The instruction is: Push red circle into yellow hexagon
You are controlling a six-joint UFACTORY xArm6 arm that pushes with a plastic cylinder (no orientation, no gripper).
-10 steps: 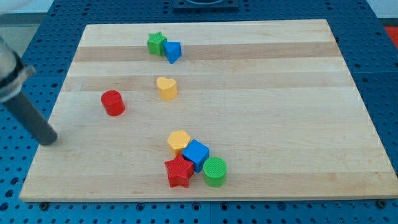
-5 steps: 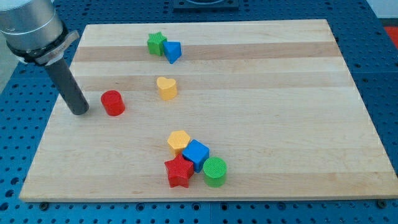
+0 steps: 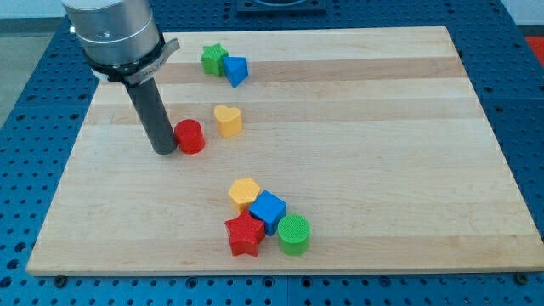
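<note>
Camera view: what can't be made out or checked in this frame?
- Contact between my tip and the red circle: they look flush, but the one angle cannot confirm it.
- The arm above the rod: cut off by the view's top.
- Blue cube: a bit of its lower left is hidden behind the red star.

Arm: one, entering from the worktop's top-left corner. Upper section: wide grey cylindrical housing with a flat bracket at its base, cut off by the view's top. Lower section: straight dark rod, near upright, leaning slightly toward the view's right as it descends. My tip [image 3: 165, 150]: on the worktop surface, in the left half, nearer the left edge than the centre, about midway between top and bottom edges.
</note>
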